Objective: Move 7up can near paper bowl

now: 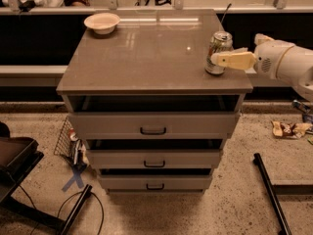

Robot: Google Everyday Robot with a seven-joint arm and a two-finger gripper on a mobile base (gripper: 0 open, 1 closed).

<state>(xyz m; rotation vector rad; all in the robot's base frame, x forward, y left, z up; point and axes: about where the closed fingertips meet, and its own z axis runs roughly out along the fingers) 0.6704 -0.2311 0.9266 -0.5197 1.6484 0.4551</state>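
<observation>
- One 7up can (218, 43), an aluminium cylinder with a silver top and green-and-white sides; I cannot read its lettering. It stands upright near the right front corner of the cabinet top (146, 58).
- My gripper (221, 58), smooth cream plastic, comes in from the right across the can's front; I cannot tell how wide it is or whether it grips.
- The paper bowl (101, 22), cream, round and flare-rimmed, sits at the far left corner, well apart from the can.
- The top is glossy grey-brown, above three drawers (153, 126).

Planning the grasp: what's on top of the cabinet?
The can at front right, the gripper at it; the bowl at back left. The gripper hides part of the can.
</observation>
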